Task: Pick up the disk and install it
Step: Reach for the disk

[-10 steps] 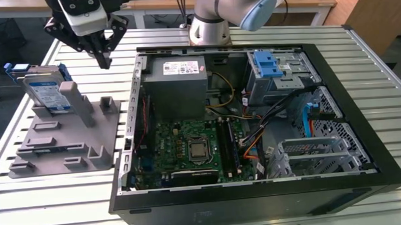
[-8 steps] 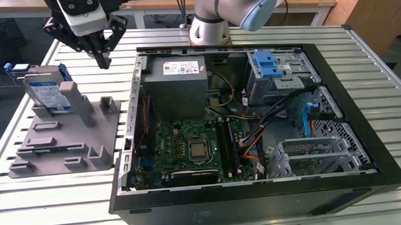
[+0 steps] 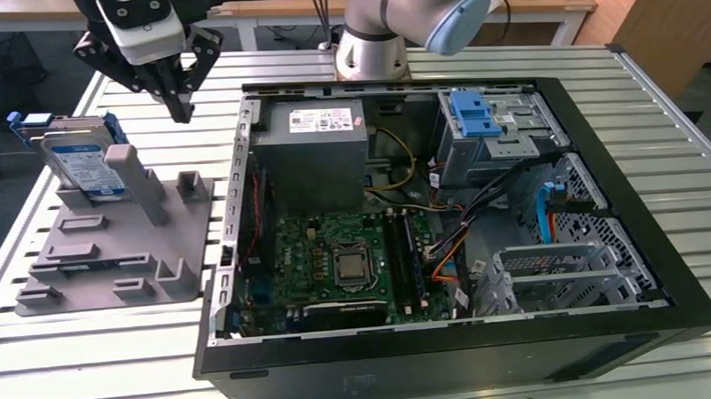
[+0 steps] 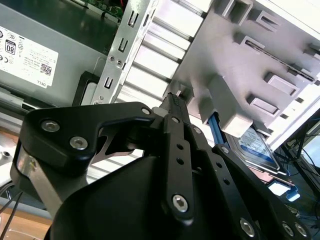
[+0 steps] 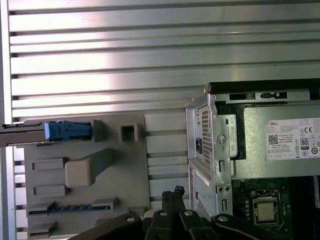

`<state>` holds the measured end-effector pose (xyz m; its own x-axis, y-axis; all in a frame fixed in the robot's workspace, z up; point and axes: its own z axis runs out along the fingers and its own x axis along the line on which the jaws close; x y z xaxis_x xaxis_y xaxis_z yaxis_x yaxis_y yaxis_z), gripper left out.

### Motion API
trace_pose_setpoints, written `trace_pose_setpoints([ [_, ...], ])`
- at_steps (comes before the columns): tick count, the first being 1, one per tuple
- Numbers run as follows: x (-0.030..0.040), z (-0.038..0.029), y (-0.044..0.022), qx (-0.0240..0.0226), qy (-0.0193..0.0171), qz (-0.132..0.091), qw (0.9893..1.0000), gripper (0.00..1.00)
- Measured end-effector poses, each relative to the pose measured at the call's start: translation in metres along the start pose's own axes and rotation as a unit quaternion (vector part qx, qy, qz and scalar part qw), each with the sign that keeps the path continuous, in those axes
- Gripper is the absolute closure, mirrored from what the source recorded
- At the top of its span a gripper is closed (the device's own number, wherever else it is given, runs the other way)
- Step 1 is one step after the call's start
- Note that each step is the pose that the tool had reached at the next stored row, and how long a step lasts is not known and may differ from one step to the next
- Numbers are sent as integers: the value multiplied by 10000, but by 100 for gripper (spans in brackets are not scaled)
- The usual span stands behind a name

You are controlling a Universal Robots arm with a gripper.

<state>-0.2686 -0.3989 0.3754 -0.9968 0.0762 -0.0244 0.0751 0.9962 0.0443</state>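
- Working over a slatted silver-metal table [image 3: 113, 359], with wooden furniture [image 3: 663, 20] standing behind it and dark floor showing past the exterior view's left edge.
- Counting one disk [image 3: 80, 163], one grey holder block [image 3: 121, 261] and one open black computer case [image 3: 456, 360].
- Counting also one grey power-supply box [image 3: 318, 156] and one drive cage with a blue latch [image 3: 483, 115] (both sitting inside the case).
- Standing upright on edge at the holder block's far end, at the exterior view's left: the disk, framed by blue rails. Showing edge-on in the first wrist view, the disk [image 5: 60, 131], and label side in the second wrist view, the disk [image 4: 257, 150].
- Hanging in the air above the far end of the gap between block and case: the gripper [image 3: 185, 112], tips pressed together and pinching nothing.
- Showing the same pressed-together tips in both wrist views, the gripper [image 4: 172, 100] [image 5: 172, 192].
- Sitting to the exterior view's right of the disk, near it but not touching.
- Leaving a narrow band of bare slats between block and case, and wider bare slats running along the table's near edge and past the case on the exterior view's right.
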Motion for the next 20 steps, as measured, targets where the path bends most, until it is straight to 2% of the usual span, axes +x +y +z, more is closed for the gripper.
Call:
trace_pose_setpoints([
  [20,77,11,-6,0,0,0,10000,89],
])
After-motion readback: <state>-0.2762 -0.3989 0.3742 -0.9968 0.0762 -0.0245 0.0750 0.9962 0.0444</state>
